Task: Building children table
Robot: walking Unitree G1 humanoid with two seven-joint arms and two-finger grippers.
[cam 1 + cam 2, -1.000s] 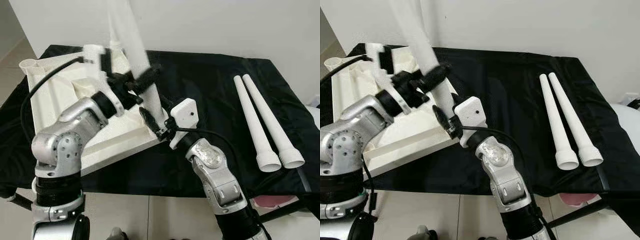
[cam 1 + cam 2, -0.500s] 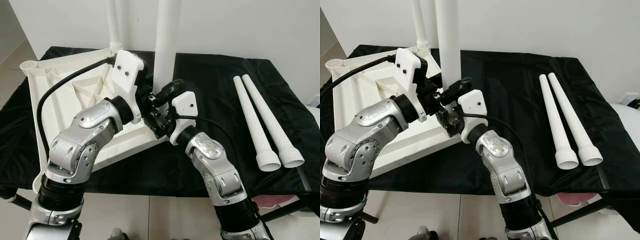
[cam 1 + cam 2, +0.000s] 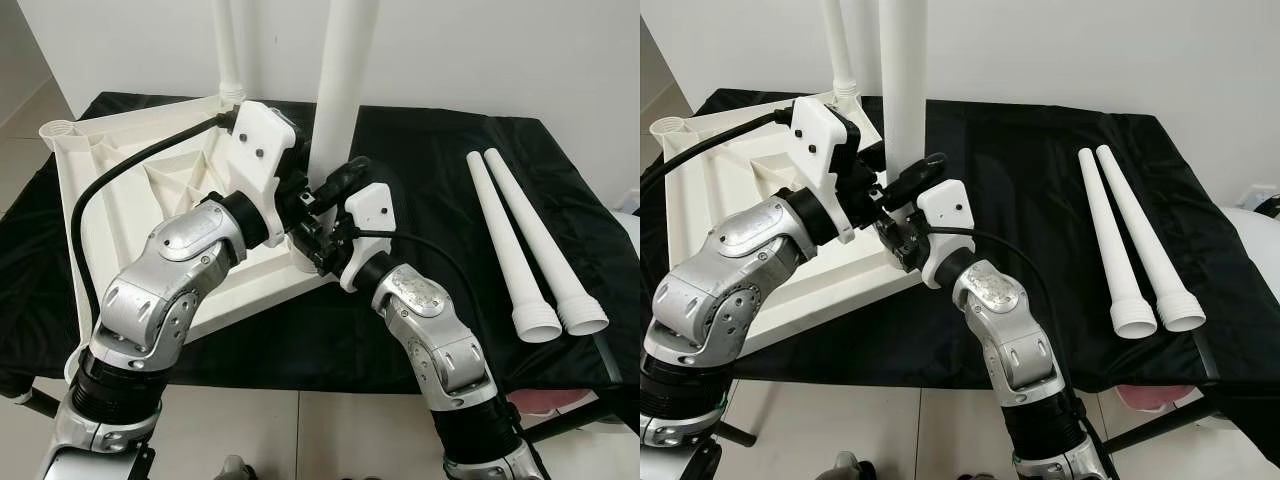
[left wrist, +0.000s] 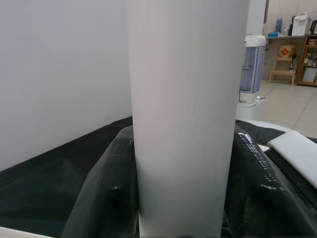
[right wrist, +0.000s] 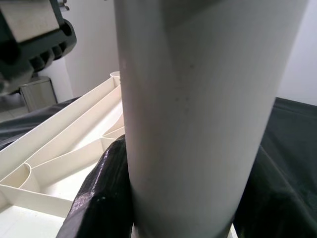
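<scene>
The white table top (image 3: 120, 200) lies upside down on the black-covered table. One white leg (image 3: 228, 50) stands upright at its far corner. A second, thicker leg (image 3: 340, 100) stands upright at the near right corner. My left gripper (image 3: 325, 190) is shut on this leg from the left, its black fingers (image 4: 106, 193) pressed on both sides of the leg (image 4: 185, 114). My right gripper (image 3: 312, 243) is shut on the same leg (image 5: 198, 114) lower down, close to the table top's ribs (image 5: 59, 163).
Two loose white legs (image 3: 515, 250) (image 3: 548, 240) lie side by side on the black cloth (image 3: 430, 160) at the right, wide ends toward me. A white wall stands behind the table. Tiled floor shows below the front edge.
The held leg leaned to the left a second ago and now stands upright at the corner. My left arm has rotated inward, and the right gripper has closed in lower on the leg.
</scene>
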